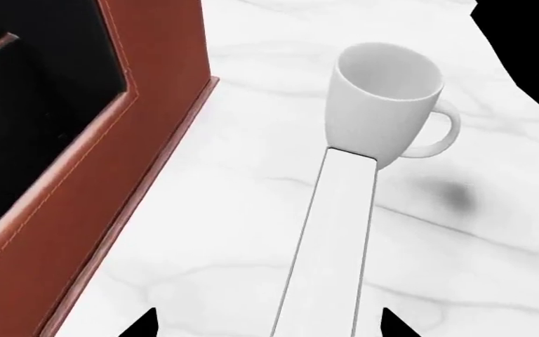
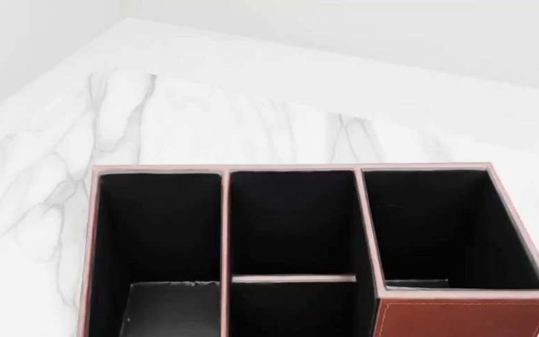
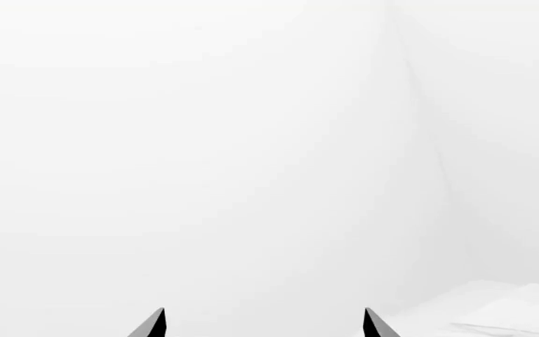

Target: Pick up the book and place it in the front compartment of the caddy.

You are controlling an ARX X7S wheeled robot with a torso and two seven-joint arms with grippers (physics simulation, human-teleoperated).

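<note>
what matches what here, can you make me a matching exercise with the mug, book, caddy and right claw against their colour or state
Things:
1. mug
2. book
3. caddy
4. right claw

Colour or state:
a. reddish-brown outside, black lining
b. long white edge running up to the mug
c. open, holding nothing
d. white, upright, with a handle

Pairs: 1-d, 2-b, 3-a, 4-c
</note>
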